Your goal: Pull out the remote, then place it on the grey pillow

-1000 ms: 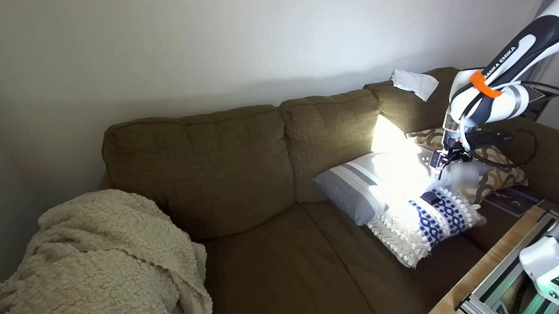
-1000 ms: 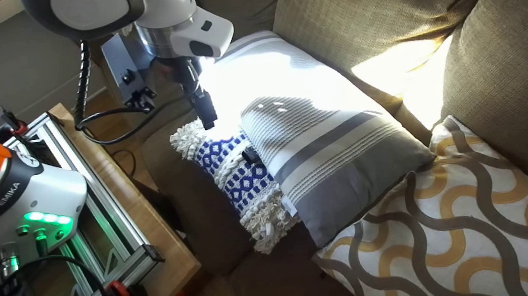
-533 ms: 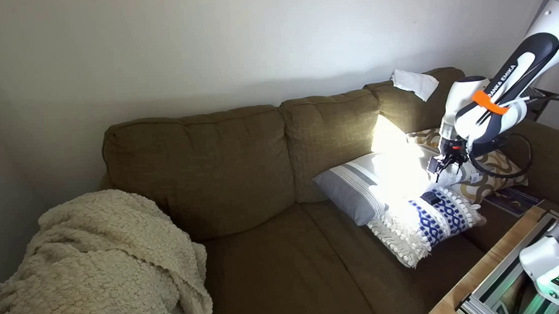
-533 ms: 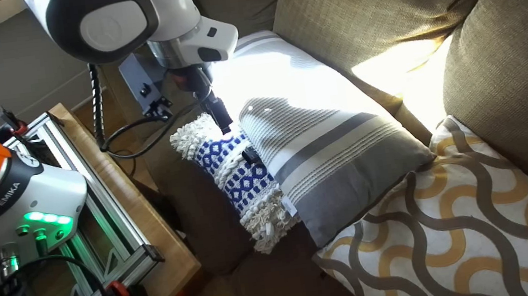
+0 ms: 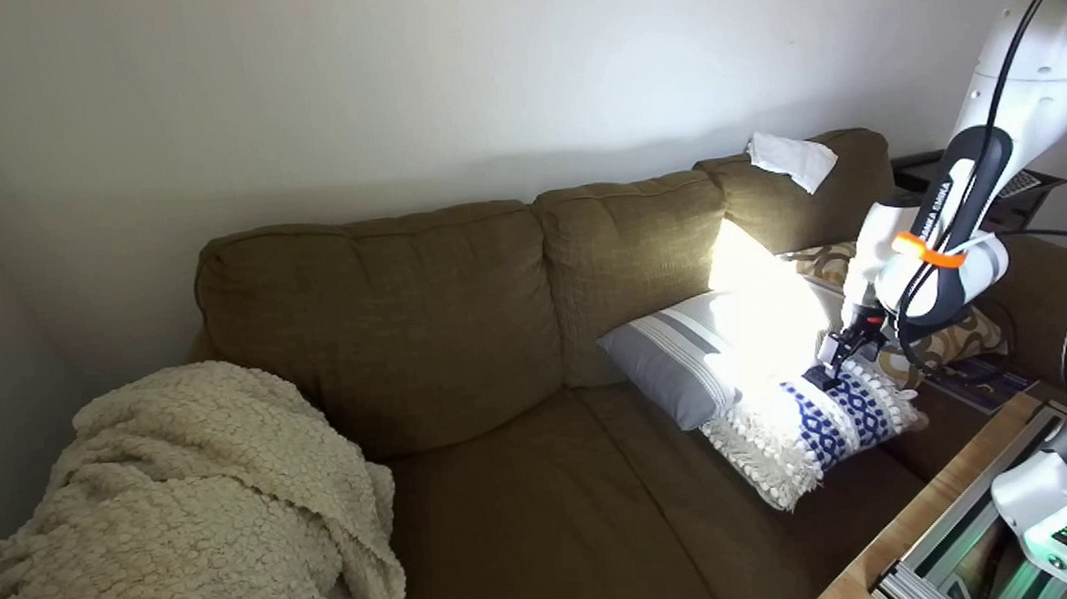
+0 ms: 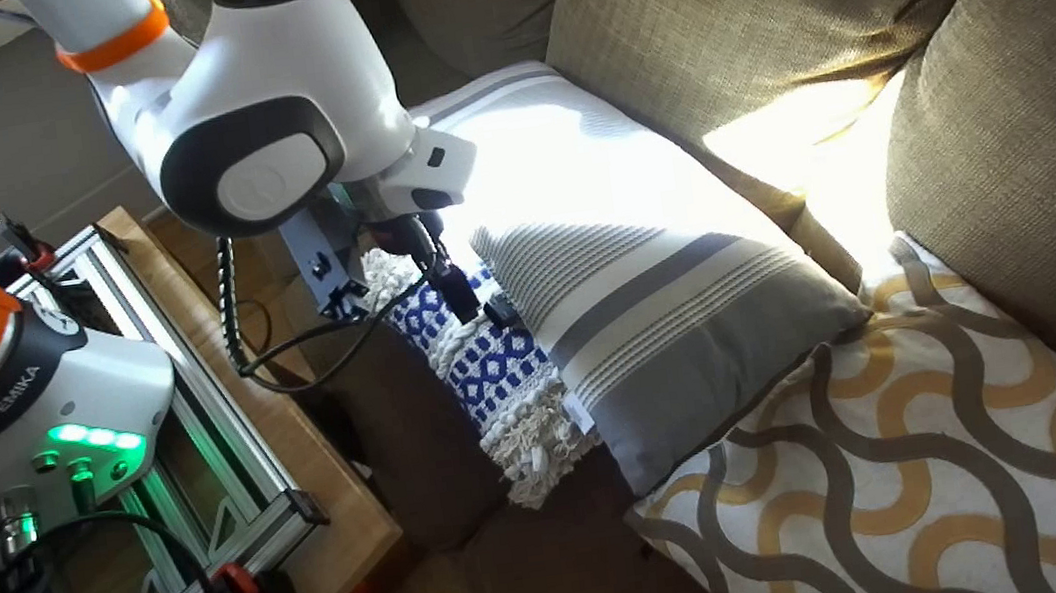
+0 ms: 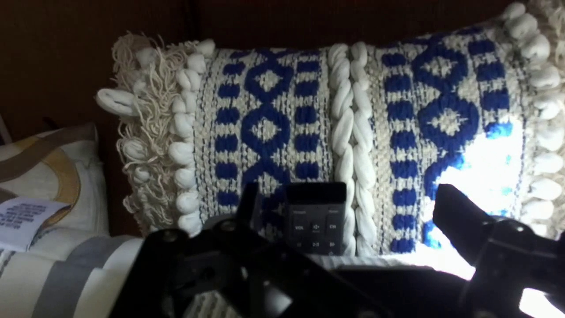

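The black remote [image 7: 316, 221] lies on the white pillow with navy-blue pattern [image 7: 266, 128], its lower part tucked under the edge of the grey pillow [image 7: 66, 274]. The remote's dark end also shows in an exterior view [image 6: 500, 314]. The grey pillow [image 6: 700, 386] has white and dark stripes, and strong sunlight washes out part of it. My gripper [image 7: 346, 196] is open and empty. In the wrist view the remote appears between the fingers, nearer the left one. In an exterior view the gripper [image 6: 464, 306] is close beside the remote, just above the patterned pillow; contact cannot be told.
A tan-and-white lattice-patterned pillow [image 6: 911, 461] lies beside the grey one. Brown sofa back cushions [image 5: 389, 325] stand behind. A fleecy blanket [image 5: 188, 509] covers the sofa's far end. The robot's wooden table [image 6: 354, 519] stands in front of the sofa.
The gripper has moved down toward the patterned pillow and closer to the remote. The remote and the pillows show no clear movement.
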Robot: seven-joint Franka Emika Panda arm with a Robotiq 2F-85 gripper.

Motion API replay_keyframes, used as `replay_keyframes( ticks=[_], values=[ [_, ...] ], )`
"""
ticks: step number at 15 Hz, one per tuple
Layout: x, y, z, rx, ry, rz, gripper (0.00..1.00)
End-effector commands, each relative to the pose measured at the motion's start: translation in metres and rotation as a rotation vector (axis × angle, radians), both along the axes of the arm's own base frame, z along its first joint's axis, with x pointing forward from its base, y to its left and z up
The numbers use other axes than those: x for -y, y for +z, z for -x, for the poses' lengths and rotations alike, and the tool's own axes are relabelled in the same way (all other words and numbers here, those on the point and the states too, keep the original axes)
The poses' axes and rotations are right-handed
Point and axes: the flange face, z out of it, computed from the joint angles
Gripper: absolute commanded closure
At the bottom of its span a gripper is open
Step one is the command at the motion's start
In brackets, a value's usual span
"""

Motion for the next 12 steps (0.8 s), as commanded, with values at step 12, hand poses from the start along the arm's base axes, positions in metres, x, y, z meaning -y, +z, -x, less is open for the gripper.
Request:
replay_keyframes(
  ticks=[12],
  values=[
    [-0.026, -0.061, 0.016, 0.113, -0.111, 0.109, 0.0]
  ],
)
